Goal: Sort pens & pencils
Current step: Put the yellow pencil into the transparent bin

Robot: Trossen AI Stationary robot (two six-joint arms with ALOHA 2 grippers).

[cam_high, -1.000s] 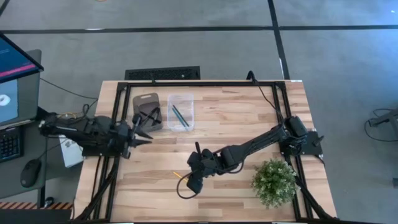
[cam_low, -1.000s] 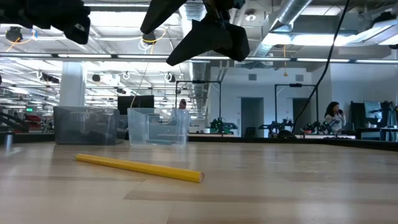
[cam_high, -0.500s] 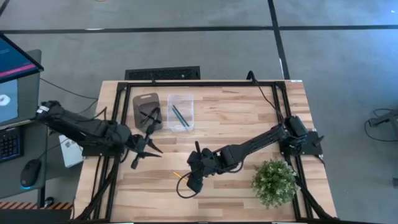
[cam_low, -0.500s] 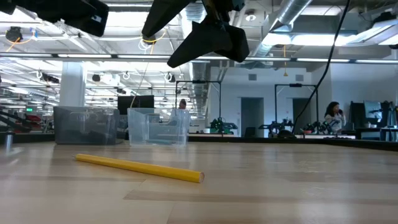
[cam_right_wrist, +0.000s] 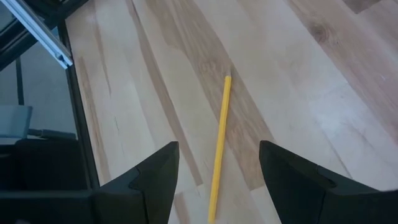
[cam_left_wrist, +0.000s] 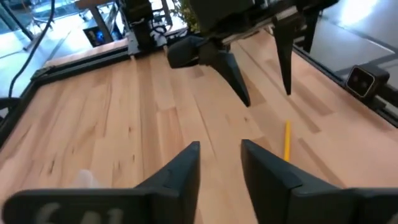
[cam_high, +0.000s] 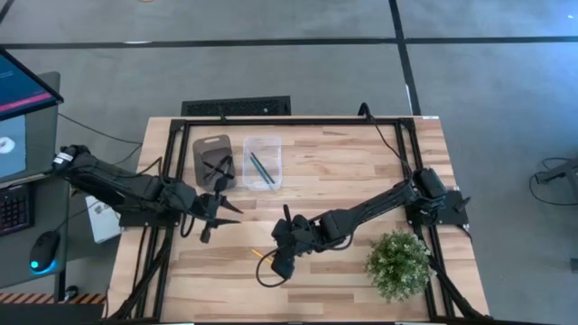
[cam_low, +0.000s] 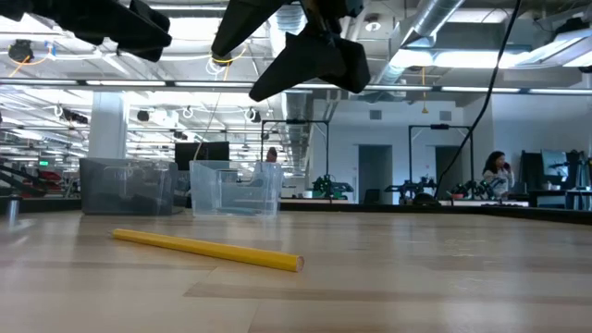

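Note:
A yellow pencil (cam_high: 257, 254) lies flat on the wooden table, near its near edge; the low view shows the pencil (cam_low: 208, 250) along its whole length. My right gripper (cam_high: 275, 262) hovers above it, open, with the pencil (cam_right_wrist: 219, 143) showing between the two spread fingers, untouched. My left gripper (cam_high: 221, 213) is open and empty, left of the pencil and near the bins. A grey bin (cam_high: 214, 162) holds black pens. A clear bin (cam_high: 262, 162) holds a blue and a dark pencil.
A potted green plant (cam_high: 397, 264) stands at the table's near right corner. The two bins (cam_low: 125, 185) (cam_low: 236, 188) stand side by side toward the far left. A black frame (cam_high: 298, 120) runs along the table's edges. Bare wood lies between the bins and the plant.
My left gripper has swung away from the grey bin, toward the table's near edge and right, closer to the yellow pencil. The right arm and the pencil have kept still.

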